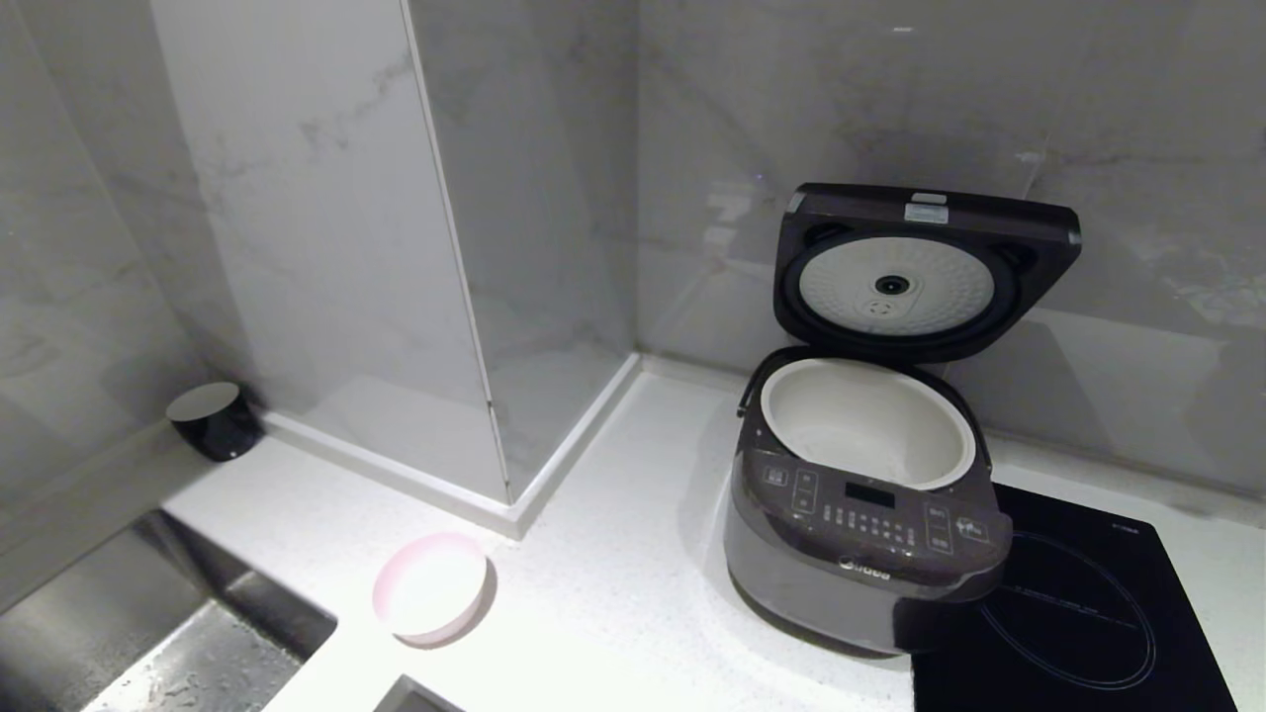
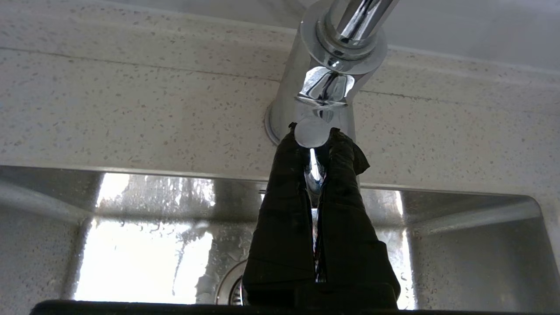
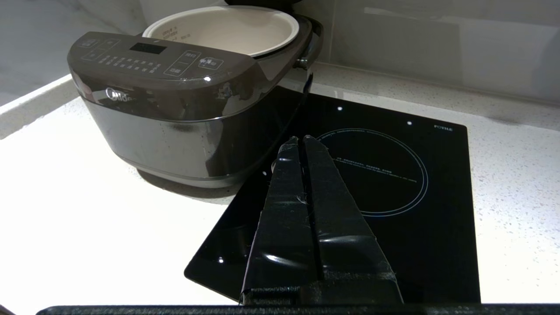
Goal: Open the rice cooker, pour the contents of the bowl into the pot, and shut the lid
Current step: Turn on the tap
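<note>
Pinching the faucet lever (image 2: 311, 133), the left hand (image 2: 311, 135) shows only in its wrist view.

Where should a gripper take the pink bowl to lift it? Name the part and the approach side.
Grip the bowl by its thin rim, one finger inside and one outside, coming down from above. It stands upright and open on the countertop, with no handle, and looks too wide to span. The rim on the rice cooker side looks freest, since the sink lies on the other side.
</note>
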`<state>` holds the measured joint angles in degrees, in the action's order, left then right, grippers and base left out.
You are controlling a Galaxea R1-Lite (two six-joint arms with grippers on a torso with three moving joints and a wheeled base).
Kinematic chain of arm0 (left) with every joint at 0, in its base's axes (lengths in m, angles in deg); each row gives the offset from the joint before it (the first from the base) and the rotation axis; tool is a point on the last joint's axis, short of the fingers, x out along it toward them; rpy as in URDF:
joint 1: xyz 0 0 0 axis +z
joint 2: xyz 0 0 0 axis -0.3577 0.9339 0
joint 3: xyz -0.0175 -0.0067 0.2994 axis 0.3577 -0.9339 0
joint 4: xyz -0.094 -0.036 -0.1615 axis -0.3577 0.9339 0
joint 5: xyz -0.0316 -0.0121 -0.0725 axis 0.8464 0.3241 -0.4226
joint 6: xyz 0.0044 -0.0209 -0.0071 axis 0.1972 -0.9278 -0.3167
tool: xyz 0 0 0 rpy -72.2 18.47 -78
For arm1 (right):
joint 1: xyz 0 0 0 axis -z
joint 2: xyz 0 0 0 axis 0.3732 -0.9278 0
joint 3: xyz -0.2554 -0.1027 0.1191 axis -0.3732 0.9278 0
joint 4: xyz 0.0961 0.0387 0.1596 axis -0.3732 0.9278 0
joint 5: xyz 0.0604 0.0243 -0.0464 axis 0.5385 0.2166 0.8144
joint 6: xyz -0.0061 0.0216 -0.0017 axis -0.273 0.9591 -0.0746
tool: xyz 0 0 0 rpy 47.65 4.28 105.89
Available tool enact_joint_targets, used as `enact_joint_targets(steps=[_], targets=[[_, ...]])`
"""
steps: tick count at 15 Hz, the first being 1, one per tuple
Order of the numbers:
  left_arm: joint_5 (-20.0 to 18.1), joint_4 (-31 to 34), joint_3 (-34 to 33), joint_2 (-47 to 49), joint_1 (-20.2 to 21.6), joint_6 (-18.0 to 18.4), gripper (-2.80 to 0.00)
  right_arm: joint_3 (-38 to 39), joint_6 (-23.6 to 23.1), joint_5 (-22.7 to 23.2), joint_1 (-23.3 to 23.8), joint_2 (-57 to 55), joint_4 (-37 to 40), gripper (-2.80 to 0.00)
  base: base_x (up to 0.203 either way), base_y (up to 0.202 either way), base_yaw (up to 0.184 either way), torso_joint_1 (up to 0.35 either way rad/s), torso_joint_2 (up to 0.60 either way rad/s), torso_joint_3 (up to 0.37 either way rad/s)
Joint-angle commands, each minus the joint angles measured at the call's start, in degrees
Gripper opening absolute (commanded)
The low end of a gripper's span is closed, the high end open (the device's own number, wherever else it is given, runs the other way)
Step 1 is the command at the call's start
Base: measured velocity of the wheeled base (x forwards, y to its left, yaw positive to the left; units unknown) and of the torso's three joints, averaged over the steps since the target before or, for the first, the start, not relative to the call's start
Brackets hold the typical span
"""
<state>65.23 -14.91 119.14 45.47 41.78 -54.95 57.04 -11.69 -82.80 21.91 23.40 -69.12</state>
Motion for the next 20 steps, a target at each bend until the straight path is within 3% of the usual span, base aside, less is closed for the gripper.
enact_joint_targets(steps=[1,20], targets=[[0.1,-0.2,0.1,0.1,0.1,0.0,-2.80,0.0,0.0,0.0,0.0,0.0,0.0,-2.80,0.000,0.000,0.000,0.000,0.00,0.000],[0.1,-0.2,-1.5,-0.9,0.1,-0.2,-2.80,0.0,0.0,0.0,0.0,0.0,0.0,-2.80,0.000,0.000,0.000,0.000,0.00,0.000]])
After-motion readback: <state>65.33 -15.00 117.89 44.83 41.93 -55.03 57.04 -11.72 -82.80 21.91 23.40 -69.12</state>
